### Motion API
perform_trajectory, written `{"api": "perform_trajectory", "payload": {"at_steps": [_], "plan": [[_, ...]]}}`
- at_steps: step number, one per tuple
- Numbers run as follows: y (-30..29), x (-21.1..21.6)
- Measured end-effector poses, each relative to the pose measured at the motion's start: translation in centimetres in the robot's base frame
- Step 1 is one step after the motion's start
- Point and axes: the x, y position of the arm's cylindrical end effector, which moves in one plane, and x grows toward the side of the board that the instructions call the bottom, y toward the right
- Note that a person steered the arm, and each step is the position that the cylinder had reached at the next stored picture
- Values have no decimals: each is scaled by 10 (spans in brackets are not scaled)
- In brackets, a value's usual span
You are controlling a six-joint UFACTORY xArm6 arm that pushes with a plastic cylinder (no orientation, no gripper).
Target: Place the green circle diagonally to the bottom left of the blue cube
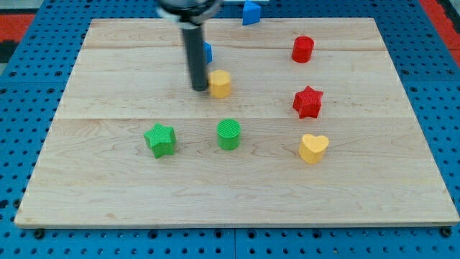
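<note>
The green circle (229, 134) stands near the middle of the wooden board (237, 194). The blue cube (208, 52) is mostly hidden behind my rod, up and to the left of the circle; only its right edge shows. My tip (199, 88) rests on the board just left of a yellow hexagon block (220, 83), up and to the left of the green circle and below the blue cube.
A green star (160, 139) lies left of the circle. A red cylinder (303, 49), a red star (307, 102) and a yellow heart (313, 148) sit on the right. Another blue block (251, 13) lies beyond the board's top edge.
</note>
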Motion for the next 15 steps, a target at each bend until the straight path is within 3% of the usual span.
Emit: {"api": "perform_trajectory", "payload": {"at_steps": [2, 3, 4, 6, 8, 9, 12, 13, 14, 15], "plan": [[130, -23], [138, -23], [109, -18], [141, 21], [138, 33], [101, 57], [82, 137], [26, 122], [-46, 81], [-72, 56]]}}
